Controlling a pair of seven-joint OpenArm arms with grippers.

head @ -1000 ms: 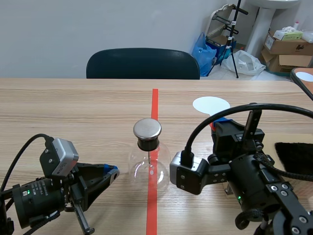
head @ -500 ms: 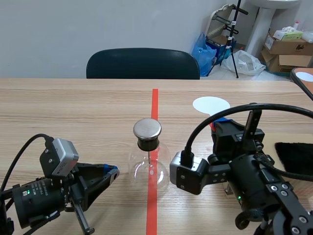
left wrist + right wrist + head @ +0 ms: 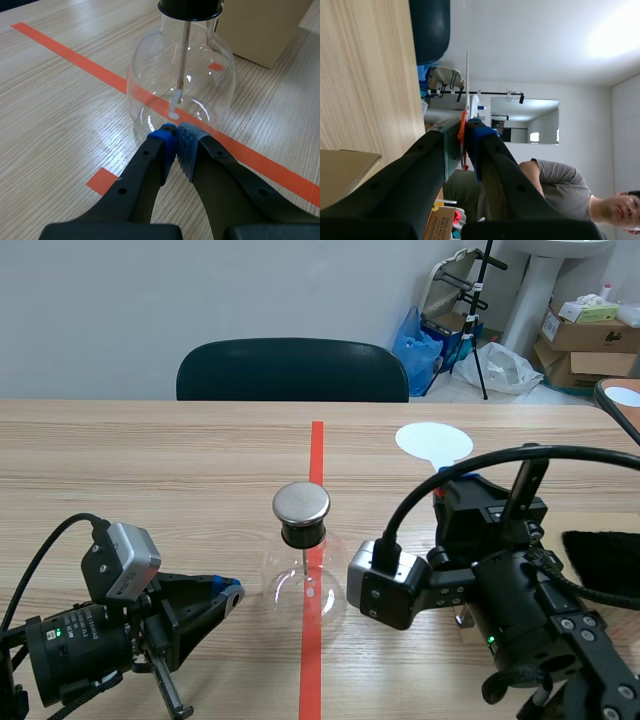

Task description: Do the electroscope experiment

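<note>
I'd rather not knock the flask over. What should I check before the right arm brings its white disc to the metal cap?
1. Right gripper shut on the handle of the white round disc: ok.
2. Clear glass flask upright on the red tape line: ok.
3. Flask's round metal cap bare on top: ok.
4. Left gripper shut, empty, just short of the flask: ok.
5. Disc apart from the cap: ok.
6. Disc charged: cannot tell.

The light was soft and even; glare spots shone on the glass flask and the glossy tabletop.
</note>
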